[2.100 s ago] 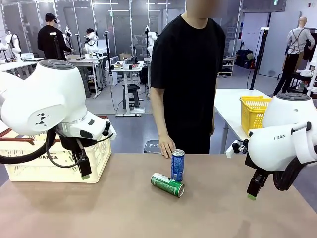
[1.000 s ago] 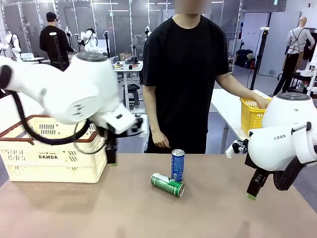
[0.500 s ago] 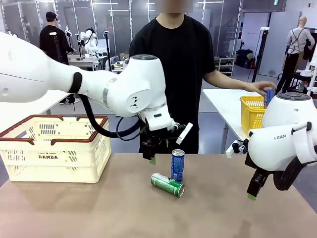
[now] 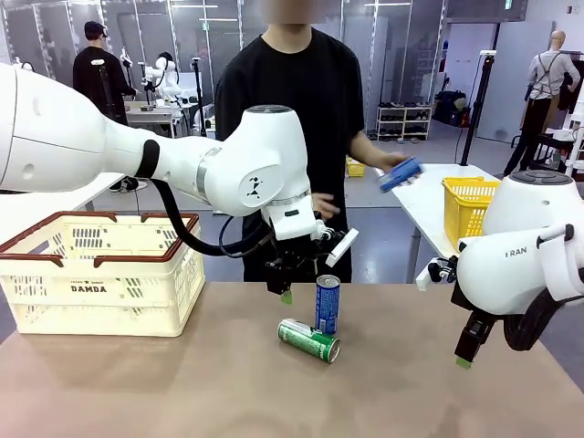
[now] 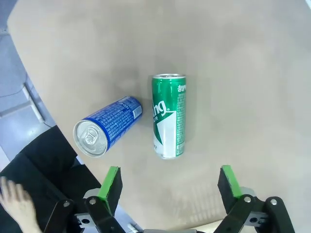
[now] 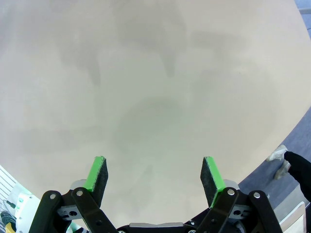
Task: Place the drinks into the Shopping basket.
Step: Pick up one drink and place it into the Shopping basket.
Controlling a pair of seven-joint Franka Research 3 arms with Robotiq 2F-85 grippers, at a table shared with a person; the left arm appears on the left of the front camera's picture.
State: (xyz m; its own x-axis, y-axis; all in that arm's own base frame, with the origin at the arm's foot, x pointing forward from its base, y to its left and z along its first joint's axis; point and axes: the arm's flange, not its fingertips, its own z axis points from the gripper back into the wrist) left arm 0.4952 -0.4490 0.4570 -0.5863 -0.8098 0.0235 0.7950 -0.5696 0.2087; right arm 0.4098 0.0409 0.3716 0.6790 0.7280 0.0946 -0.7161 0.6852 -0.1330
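Note:
A blue drink can (image 4: pixel 327 304) stands upright mid-table, and a green can (image 4: pixel 308 339) lies on its side just in front of it. My left gripper (image 4: pixel 297 290) hangs open well above the table, right beside the blue can. In the left wrist view the blue can (image 5: pixel 108 124) and the green can (image 5: pixel 168 114) lie beyond the open fingers (image 5: pixel 110 182). The person holds another blue can (image 4: pixel 401 173) in a hand over the side table. The cream Shopping basket (image 4: pixel 100 272) stands at the table's left. My right gripper (image 4: pixel 467 351) hangs open at the right, over bare tabletop (image 6: pixel 155 97).
A yellow mesh basket (image 4: pixel 466 209) sits on the white side table at the right. The person in a black shirt (image 4: pixel 290 109) stands at the far edge behind the cans. The table's front and right stretch out bare.
The left gripper has moved across to beside the blue can. The person has lifted a blue can out of the yellow basket and swung it leftward. The right arm has not moved.

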